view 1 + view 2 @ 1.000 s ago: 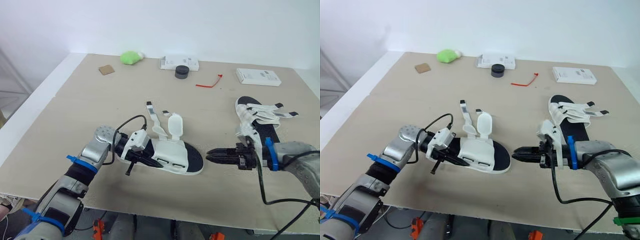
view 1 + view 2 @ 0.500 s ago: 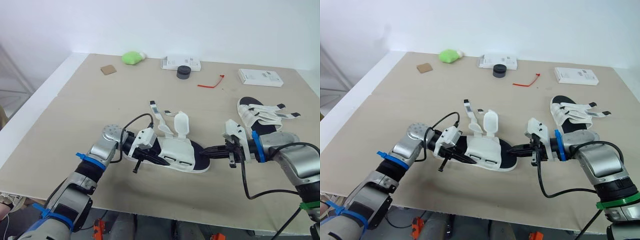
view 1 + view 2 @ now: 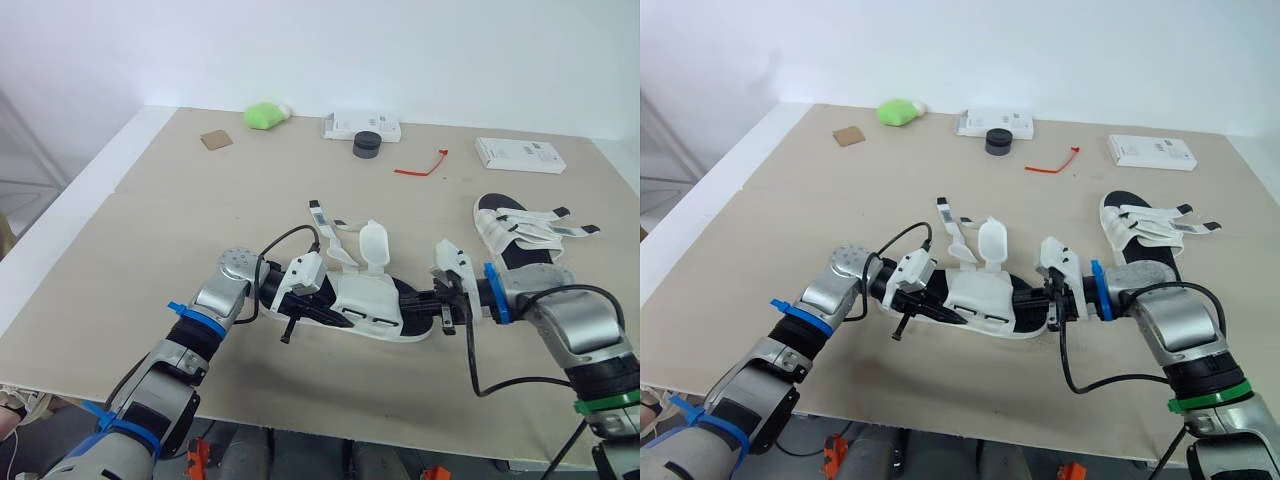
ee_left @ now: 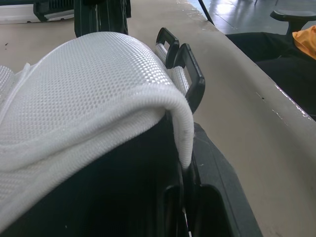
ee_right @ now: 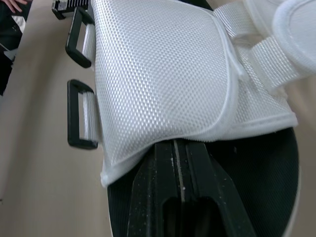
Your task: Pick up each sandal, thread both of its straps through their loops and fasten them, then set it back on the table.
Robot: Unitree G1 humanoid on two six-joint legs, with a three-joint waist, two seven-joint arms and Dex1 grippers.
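Two claws meet on one sandal (image 3: 372,298). My right gripper (image 3: 1025,298), fingers pressed together, noses under its upper from 3 o'clock. My left gripper (image 3: 305,315) sits at 9, fingers shut. Sandal's long axis runs 9-to-3, near the table's (image 3: 150,230) middle.

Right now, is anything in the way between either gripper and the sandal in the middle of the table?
Nothing visible stands between them. The left gripper is at one end of the middle sandal and the right gripper at the opposite end, and both reach in under its white mesh upper.
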